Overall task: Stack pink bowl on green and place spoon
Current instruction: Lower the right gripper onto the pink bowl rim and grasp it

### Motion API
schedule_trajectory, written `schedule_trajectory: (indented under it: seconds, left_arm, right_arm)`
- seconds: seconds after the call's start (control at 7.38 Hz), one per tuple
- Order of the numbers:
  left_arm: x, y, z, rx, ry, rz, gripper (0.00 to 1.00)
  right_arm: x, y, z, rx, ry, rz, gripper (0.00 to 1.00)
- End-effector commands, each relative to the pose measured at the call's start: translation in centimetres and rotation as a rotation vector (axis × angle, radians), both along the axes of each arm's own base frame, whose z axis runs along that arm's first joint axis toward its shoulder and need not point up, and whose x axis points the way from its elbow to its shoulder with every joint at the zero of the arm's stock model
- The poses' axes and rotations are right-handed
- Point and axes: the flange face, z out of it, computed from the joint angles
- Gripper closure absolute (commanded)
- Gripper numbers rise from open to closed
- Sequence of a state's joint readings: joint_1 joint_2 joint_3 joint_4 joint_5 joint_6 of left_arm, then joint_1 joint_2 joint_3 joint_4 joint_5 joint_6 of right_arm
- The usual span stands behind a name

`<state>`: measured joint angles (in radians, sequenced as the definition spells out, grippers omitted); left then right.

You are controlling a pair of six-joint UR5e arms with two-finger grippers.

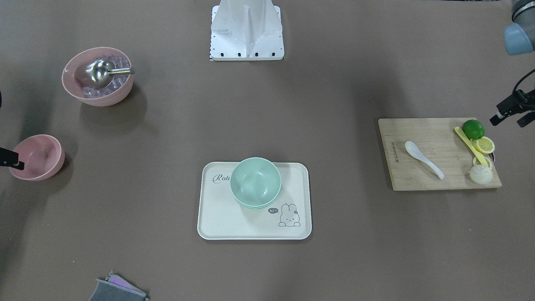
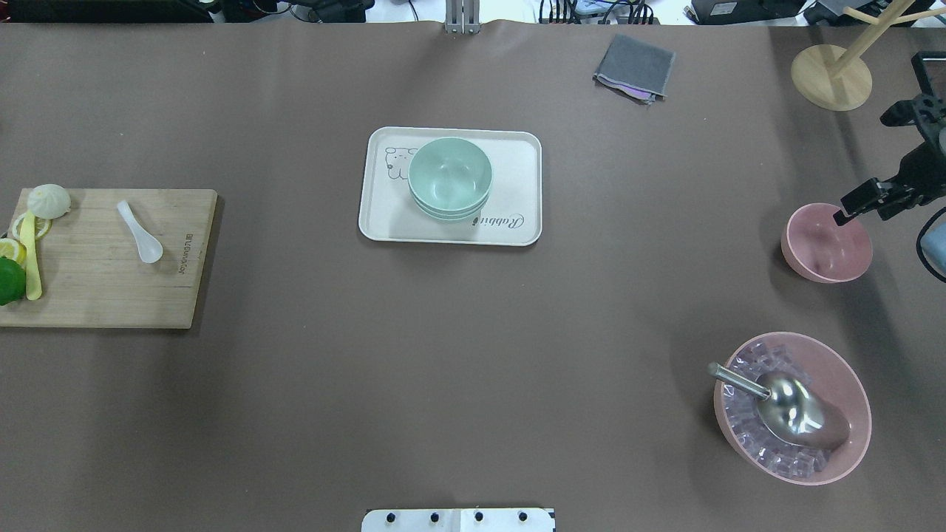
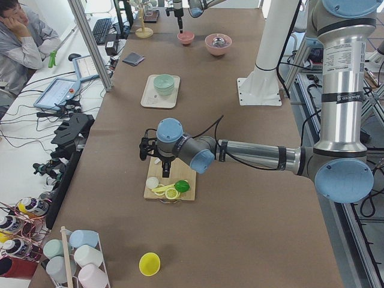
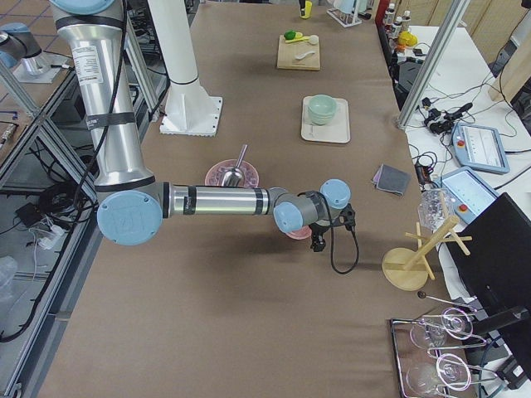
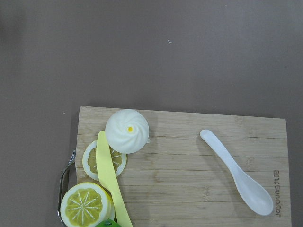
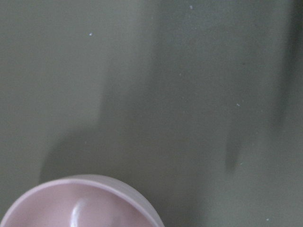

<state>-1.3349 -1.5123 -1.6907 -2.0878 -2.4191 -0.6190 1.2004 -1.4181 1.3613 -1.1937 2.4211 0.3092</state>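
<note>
A small empty pink bowl (image 1: 39,154) (image 2: 820,247) stands at the robot's right end of the table. My right gripper (image 2: 863,214) hovers over its outer rim and looks open, with one fingertip above the bowl's inside. Stacked green bowls (image 1: 256,182) (image 2: 450,177) sit on a cream tray (image 1: 217,217) (image 2: 517,185) in the middle. A white spoon (image 1: 423,159) (image 2: 140,231) (image 5: 236,172) lies on a wooden cutting board (image 1: 418,175) (image 5: 189,198). My left gripper (image 1: 507,122) is open and empty, above the board's outer edge near the lime.
A large pink bowl (image 1: 75,85) (image 2: 850,384) holds ice cubes and a metal scoop (image 1: 98,71). The board also carries a lime (image 1: 473,129), lemon slices (image 1: 485,145), a yellow knife (image 5: 111,179) and a bun (image 5: 127,131). There is a grey cloth (image 2: 634,68) and a wooden stand (image 2: 831,74).
</note>
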Motion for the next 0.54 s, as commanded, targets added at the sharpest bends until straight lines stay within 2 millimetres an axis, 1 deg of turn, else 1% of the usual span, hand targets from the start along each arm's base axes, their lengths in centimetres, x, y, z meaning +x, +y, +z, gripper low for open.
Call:
schedule_trajectory:
  seconds: [0.0, 0.14, 0.27, 0.41]
  left_arm:
    - [0.5, 0.0, 0.2, -0.005, -0.001, 0.011, 0.02]
    - [1.9, -0.1, 0.0, -0.027, -0.004, 0.013, 0.02]
    - [5.2, -1.2, -1.3, -0.075, -0.022, -0.023, 0.03]
    - [7.8, -1.2, -0.8, -0.094, -0.063, -0.027, 0.03]
  right_arm:
    - [-0.7, 0.5, 0.3, -0.007, -0.004, -0.014, 0.99]
    - [-0.8, 0.5, 0.3, -0.008, -0.006, -0.017, 1.0]
    - [-0.9, 0.6, 0.2, -0.026, -0.015, -0.011, 1.0]
    - [-1.1, 0.4, -0.8, -0.085, -0.035, 0.033, 1.0]
